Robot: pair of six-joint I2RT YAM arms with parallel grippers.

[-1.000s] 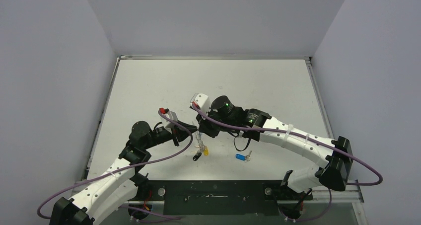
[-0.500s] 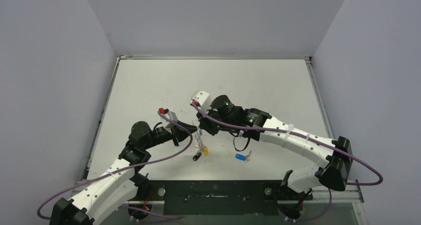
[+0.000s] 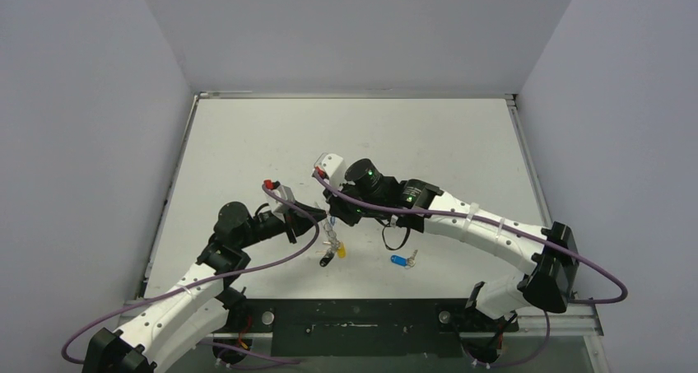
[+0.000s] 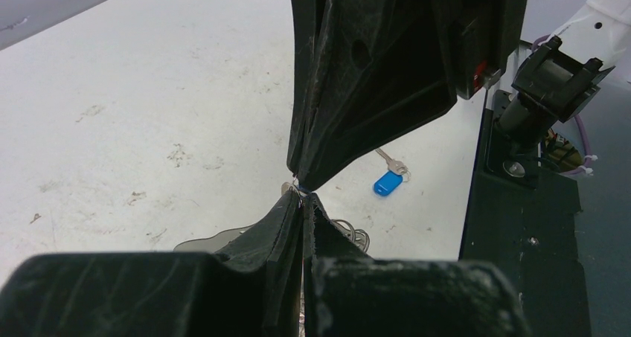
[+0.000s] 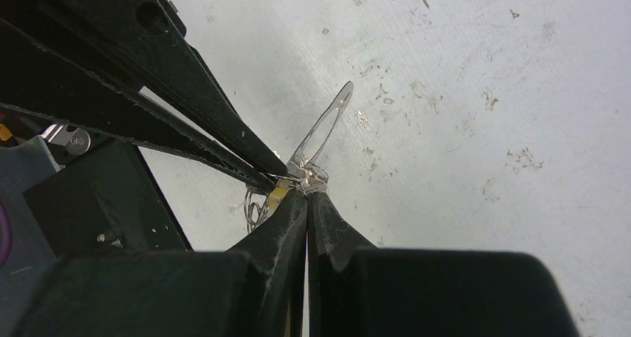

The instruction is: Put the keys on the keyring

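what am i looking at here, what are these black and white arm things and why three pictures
These are two robot arms, left and right, bolted at the near edge of a white table. The wide picture comes from a fixed camera above and behind them. The other two come from a camera on each wrist: the left fingers and right fingers fill the bottom of their own pictures. Both pairs are pinched shut, tip to tip, at the keyring, a thin wire hoop. A yellow key and a black key seem to hang below it. A blue-tagged key lies loose on the table.
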